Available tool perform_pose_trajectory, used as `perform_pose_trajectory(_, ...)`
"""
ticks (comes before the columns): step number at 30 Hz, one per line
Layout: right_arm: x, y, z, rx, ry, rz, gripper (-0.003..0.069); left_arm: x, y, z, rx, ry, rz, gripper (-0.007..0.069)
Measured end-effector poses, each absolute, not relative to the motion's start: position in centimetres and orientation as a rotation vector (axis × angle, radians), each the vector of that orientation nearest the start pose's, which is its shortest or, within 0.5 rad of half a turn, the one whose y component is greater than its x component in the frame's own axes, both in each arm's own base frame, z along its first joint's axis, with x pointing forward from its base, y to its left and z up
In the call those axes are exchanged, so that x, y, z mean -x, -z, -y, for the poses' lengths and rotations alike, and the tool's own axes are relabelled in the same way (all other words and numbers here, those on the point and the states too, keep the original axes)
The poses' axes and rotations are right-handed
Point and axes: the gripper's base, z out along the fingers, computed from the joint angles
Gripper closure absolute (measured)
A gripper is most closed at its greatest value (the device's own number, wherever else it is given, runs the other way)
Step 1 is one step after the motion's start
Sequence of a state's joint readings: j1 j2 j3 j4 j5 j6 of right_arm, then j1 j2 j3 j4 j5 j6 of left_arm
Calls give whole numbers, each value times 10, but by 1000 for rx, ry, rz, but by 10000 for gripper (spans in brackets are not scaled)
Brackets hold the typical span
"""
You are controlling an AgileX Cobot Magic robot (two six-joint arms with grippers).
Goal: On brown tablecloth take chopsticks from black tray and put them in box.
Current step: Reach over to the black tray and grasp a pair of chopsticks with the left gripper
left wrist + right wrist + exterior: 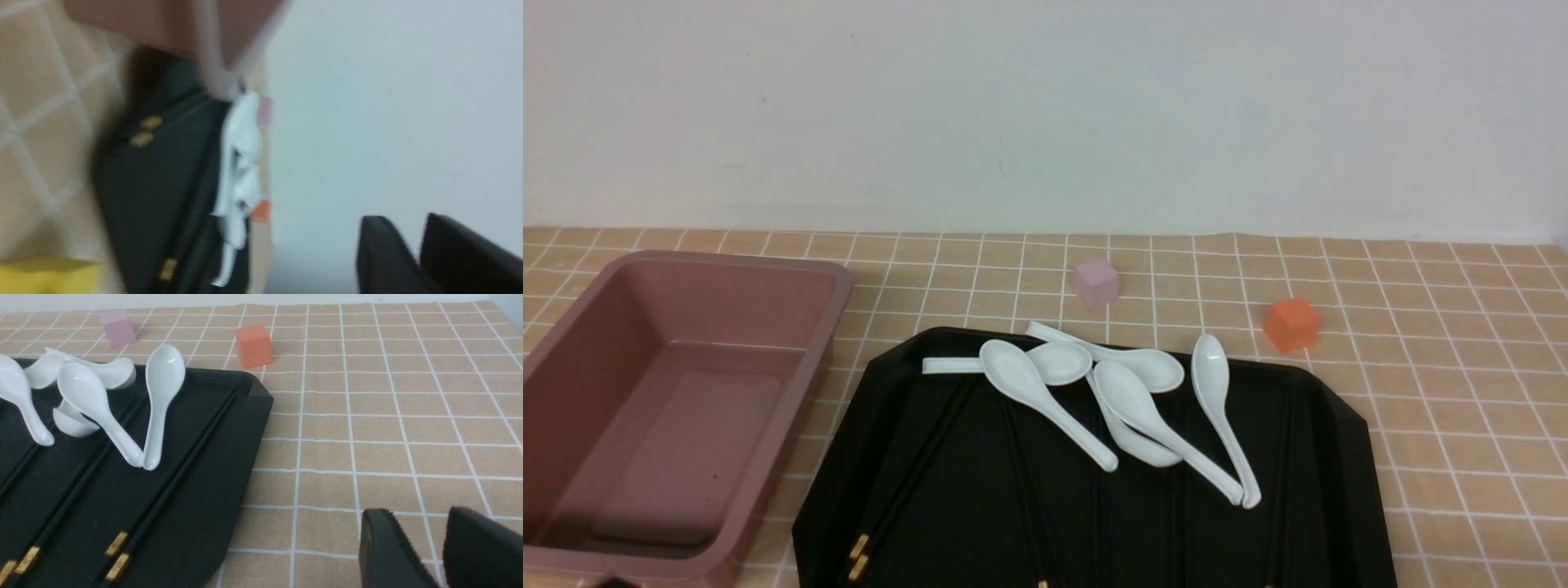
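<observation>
Several black chopsticks (pixel 915 482) with gold caps lie lengthwise in the black tray (pixel 1339 457) on the brown tablecloth (pixel 1462 367). The empty pink box (pixel 841 282) stands left of the tray. My right gripper (pixel 416 512) hovers over bare cloth to the right of the tray (pixel 229 457), empty, fingertips apart; chopsticks (pixel 179 473) lie near that tray edge. The left wrist view is blurred: my left gripper (pixel 404 218) is empty with a narrow gap between its tips, away from the tray (pixel 163 175) and the box (pixel 163 24). Neither gripper shows in the front view.
Several white spoons (pixel 1127 400) lie piled across the far half of the tray, over the chopsticks' tips. A small pink cube (pixel 1096 282) and an orange cube (pixel 1291 323) sit on the cloth behind the tray. A yellow object (pixel 45 277) shows in the left wrist view.
</observation>
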State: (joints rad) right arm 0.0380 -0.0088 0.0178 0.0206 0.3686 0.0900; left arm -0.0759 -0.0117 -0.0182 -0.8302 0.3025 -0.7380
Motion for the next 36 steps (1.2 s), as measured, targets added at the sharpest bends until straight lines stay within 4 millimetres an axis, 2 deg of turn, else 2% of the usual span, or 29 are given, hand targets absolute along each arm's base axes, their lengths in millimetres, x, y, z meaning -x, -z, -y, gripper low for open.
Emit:
perform_pose_trajectory(1,-53,-175,-3,-61,-109,-1861,419,-46,-227,24,953,1332,-1476,604)
perform_pose_trajectory(3,-53,-175,-3,-61,-109,-1861,419,-43,-242,24,861,1302,-1453,636)
perform_pose_trajectory(4,-53,-175,-3,-61,-109,-1861,419,-36,-266,23,730,1248,-1419,637)
perform_pose_trajectory(5,-53,-175,-3,-61,-109,-1861,419,-33,-279,24,668,1217,-1420,637)
perform_pose_trajectory(6,-53,-175,-3,-61,-109,-1861,419,-34,-291,27,609,1181,-1465,637)
perform_pose_trajectory(8,-53,-175,-3,-61,-109,-1861,419,-41,-299,32,555,1137,-1583,637)
perform_pose_trajectory(9,-53,-175,-3,-61,-109,-1861,419,-50,-302,37,520,1103,-1731,637)
perform_pose_trajectory(12,-53,-175,-3,-61,-109,-1861,419,-78,-296,47,458,979,-2163,637)
perform_pose_trajectory(14,-53,-175,-3,-61,-109,-1861,419,-104,-290,49,408,863,-2458,637)
perform_pose_trajectory(16,-53,-175,-3,-61,-109,-1861,419,-122,-286,49,355,777,-2590,637)
perform_pose_trajectory(17,-53,-175,-3,-61,-109,-1861,419,-142,-284,49,311,736,-2674,637)
perform_pose_trajectory(21,-53,-175,-3,-61,-109,-1861,419,-192,-275,57,212,739,-2820,637)
perform_pose_trajectory(22,-53,-175,-3,-61,-109,-1861,419,-201,-271,62,186,740,-2855,637)
perform_pose_trajectory(23,-53,-175,-3,-61,-109,-1861,419,-202,-273,63,174,739,-2852,637)
perform_pose_trajectory(24,-53,-175,-3,-61,-109,-1861,419,-218,-268,74,100,721,-2902,637)
perform_pose_trajectory(26,-53,-175,-3,-61,-109,-1861,419,-229,-262,91,-8,677,-2952,637)
perform_pose_trajectory(28,-53,-175,-3,-61,-109,-1861,419,-243,-253,119,-169,563,-3014,637)
perform_pose_trajectory(30,-53,-175,-3,-61,-109,-1861,419,-252,-242,137,-238,441,-3046,637)
perform_pose_trajectory(36,-53,-175,-3,-61,-109,-1861,419,-283,-226,172,-323,47,-2964,606)
